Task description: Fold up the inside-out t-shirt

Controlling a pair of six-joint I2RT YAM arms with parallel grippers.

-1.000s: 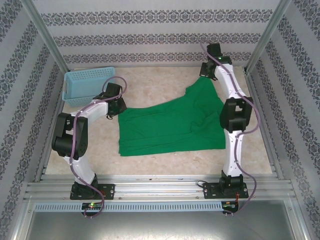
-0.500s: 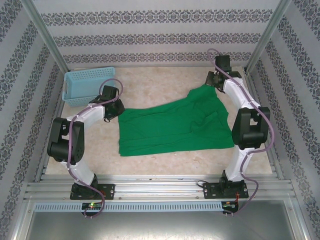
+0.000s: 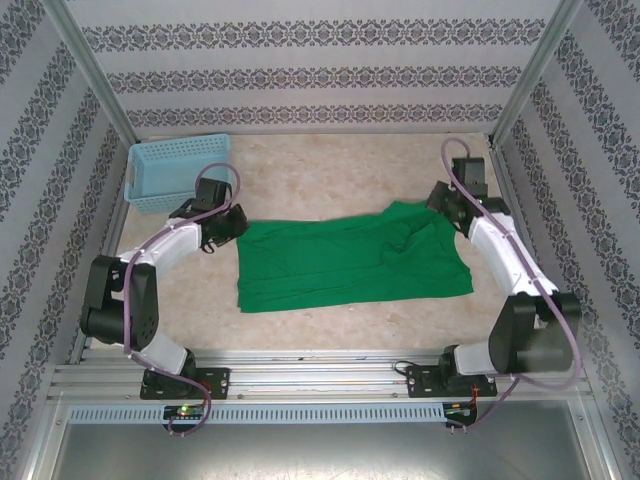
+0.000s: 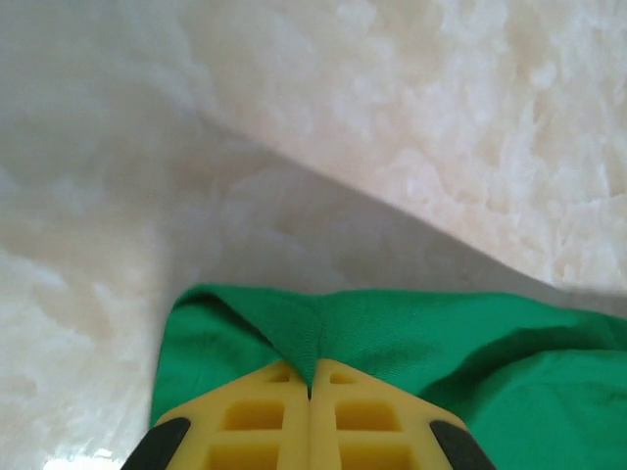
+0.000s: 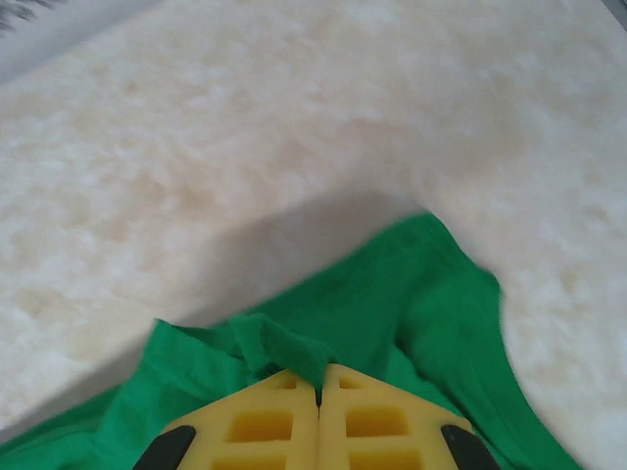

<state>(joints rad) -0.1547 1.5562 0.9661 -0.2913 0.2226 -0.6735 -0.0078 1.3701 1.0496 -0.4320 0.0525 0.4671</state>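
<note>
Basket (image 3: 180, 144) far-left corner; t-shirt (image 3: 340, 265) spans centre; far table (image 3: 330, 170) free.

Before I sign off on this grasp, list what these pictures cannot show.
- Top external: where the left gripper and right gripper pinch the t-shirt, covered by their own wrists.
- Left wrist: most of the t-shirt, cut by the frame edges.
- Right wrist: seams proving it is inside-out, too blurred.

I see the pale marbled desk (image 3: 330, 170) carrying a green t-shirt (image 3: 340, 262) spread mid-desk and a blue basket (image 3: 170, 165) at its far left corner.
</note>
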